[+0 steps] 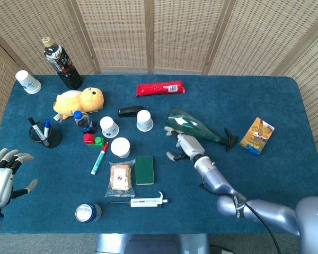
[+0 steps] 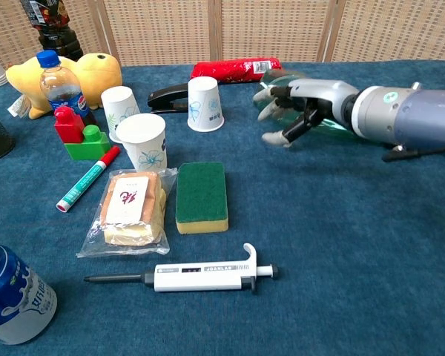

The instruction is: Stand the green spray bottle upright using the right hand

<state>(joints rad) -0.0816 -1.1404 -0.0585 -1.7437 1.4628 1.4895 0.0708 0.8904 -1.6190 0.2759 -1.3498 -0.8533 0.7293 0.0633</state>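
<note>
beside the paper cup (image 1: pixel 144 120), right hand (image 1: pixel 183 144) with fingers against the tilted green spray bottle (image 1: pixel 193 125)

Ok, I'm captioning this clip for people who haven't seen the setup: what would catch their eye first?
Probably the right hand at mid-table, its fingers against the green spray bottle, which lies tilted with its black nozzle toward the right. After that, the yellow plush toy at the back left, and the red packet behind the paper cups.
</note>
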